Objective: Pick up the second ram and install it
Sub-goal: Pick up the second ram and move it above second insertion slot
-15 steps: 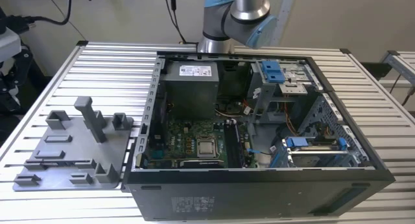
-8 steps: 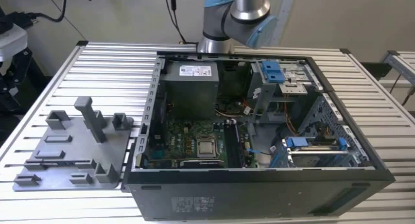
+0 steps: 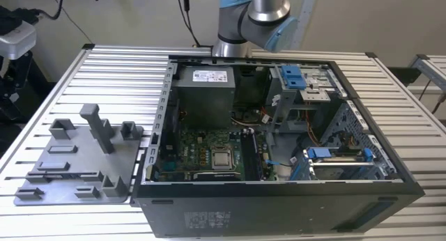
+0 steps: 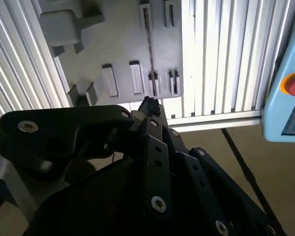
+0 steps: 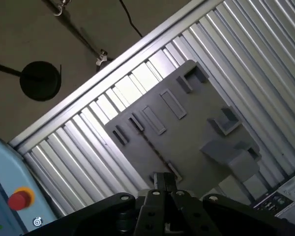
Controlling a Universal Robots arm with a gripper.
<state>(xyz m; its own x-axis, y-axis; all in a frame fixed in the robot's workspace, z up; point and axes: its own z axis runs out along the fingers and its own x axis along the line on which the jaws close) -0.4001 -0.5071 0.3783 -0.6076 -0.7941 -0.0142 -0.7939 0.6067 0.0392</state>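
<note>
Robotics lab: slatted bench (image 3: 112, 73), opened computer (image 3: 279, 209)

On desk (image 3: 125, 68): fixture plate (image 3: 70, 162) at exterior view's left, open case (image 3: 279, 147) at its right. Seemingly nothing in my end effector (image 5: 163, 179), above plate.

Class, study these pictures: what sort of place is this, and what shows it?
Most likely a robotics lab or assembly test bench: a robot arm stands by an open computer case on a slatted metal table, beside a grey fixture plate.
</note>
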